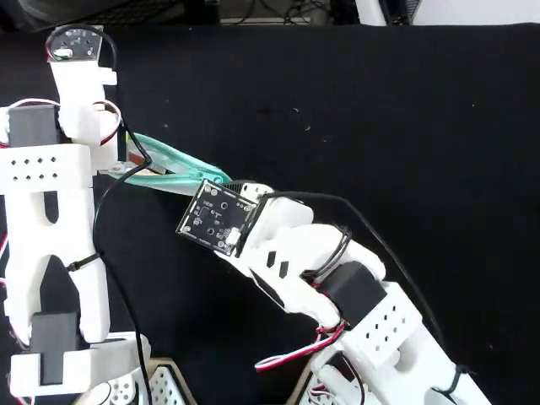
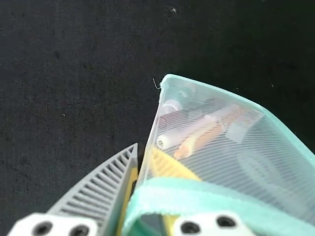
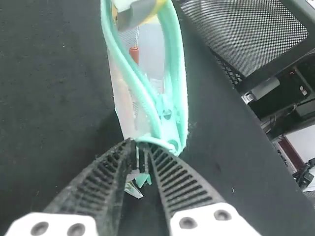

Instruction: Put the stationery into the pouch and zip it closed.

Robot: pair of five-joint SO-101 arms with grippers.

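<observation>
Teal-edged and see-through, the pouch [image 1: 173, 162] sits in the upper left of the high view, stretched between the two arms over the black table [image 1: 380, 110]. The left gripper [image 2: 145, 158] is pinched on one end of the pouch [image 2: 236, 147], the edge caught between its grey ribbed finger [image 2: 101, 189] and the other finger. Through the pouch wall a white pen [image 2: 184, 132] and an orange pen [image 2: 202, 140] lie side by side inside. The right gripper [image 3: 141, 147], reaching in from the lower right of the high view, has its black ribbed fingers [image 3: 106, 172] pressed together on the opposite end of the pouch [image 3: 147, 83]. From that grip the two teal edge strips [image 3: 172, 59] run away and stand apart farther along.
</observation>
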